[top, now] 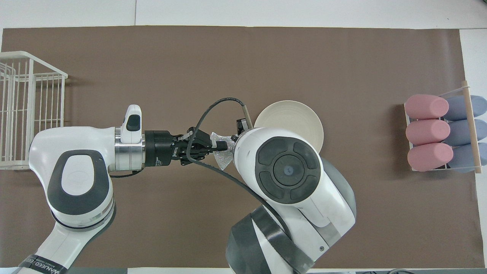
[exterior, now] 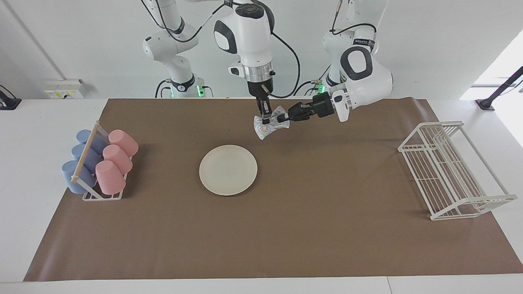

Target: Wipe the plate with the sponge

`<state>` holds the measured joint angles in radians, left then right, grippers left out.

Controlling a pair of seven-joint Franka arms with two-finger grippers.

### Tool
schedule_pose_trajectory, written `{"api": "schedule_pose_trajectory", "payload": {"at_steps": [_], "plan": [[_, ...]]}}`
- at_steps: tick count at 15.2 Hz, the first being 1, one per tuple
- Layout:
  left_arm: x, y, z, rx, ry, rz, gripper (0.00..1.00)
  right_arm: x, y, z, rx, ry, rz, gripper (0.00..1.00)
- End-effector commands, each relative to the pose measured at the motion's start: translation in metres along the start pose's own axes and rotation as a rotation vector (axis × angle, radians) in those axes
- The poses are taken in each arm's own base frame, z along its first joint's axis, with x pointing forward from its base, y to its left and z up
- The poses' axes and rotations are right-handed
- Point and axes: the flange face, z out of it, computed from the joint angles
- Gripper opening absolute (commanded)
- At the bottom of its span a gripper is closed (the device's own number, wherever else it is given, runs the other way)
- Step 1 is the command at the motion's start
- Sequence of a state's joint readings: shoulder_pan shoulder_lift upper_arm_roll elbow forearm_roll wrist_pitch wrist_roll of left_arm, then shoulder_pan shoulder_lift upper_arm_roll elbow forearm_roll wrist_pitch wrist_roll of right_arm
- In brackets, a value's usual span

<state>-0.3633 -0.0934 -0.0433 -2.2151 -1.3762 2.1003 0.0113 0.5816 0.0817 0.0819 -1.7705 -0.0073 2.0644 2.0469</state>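
Nearest the robots, sponge point(exterior: 270, 124) is up in the air over bare brown mat point(exterior: 286, 228), with both grippers on it at once. Right gripper point(exterior: 265, 119) points straight down, jaws clenched on the sponge's pinched waist, so it hangs with its two lobes flaring out. Left gripper point(exterior: 282, 118) comes in level from the left arm's end, jaws clamped on the lobe facing it; reads as a handover mid-way, probably so the sponge ends up in a sideways grip better suited to wiping. In the overhead view the right arm's wrist covers most of the sponge and the plate's near edge, only a silvery corner shows. Judgement: the right jaws need to let go next, neither has released. Risk: a pull while both hold could stretch or tear the mesh. Farther from the robots, plate point(exterior: 228, 170) lies flat on the mat, mid surface, bare, not yet wiped, nothing touching it, well apart from the sponge. Cup rack point(exterior: 100, 164) with pink and blue cups lying on their sides sits at the right arm's end; white wire rack point(exterior: 453, 169) at the left arm's end, both out of the way of the wiping area.
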Motion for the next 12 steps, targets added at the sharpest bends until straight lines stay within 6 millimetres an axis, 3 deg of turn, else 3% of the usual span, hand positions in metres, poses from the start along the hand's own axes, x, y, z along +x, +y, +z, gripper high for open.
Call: {"api": "schedule_pose_trajectory", "payload": {"at_steps": [1,2,3,4,7,9,12], "plan": [[0.0,0.007,0.004,-0.015,-0.001,-0.021,0.0,0.015,-0.008,-0.007,0.018,0.013,0.006,0.27],[0.0,0.008,0.002,-0.017,0.002,-0.022,0.0,0.021,-0.007,-0.012,0.023,0.013,-0.013,0.57],[0.0,0.008,0.001,-0.018,0.002,-0.025,0.0,0.031,-0.009,-0.015,0.026,0.017,-0.019,0.93],[0.001,0.008,-0.001,-0.018,0.003,-0.031,0.0,0.046,-0.013,-0.023,0.038,0.02,-0.021,1.0],[0.004,0.007,-0.008,-0.013,0.005,-0.038,0.0,0.07,-0.016,-0.04,0.053,0.025,-0.148,1.0],[0.005,0.006,-0.013,0.042,0.017,-0.027,0.0,0.103,-0.017,-0.048,0.013,0.052,-0.333,1.0],[0.018,0.006,-0.041,0.078,0.028,-0.033,0.0,0.16,-0.022,-0.062,-0.031,0.068,-0.607,1.0]]}}
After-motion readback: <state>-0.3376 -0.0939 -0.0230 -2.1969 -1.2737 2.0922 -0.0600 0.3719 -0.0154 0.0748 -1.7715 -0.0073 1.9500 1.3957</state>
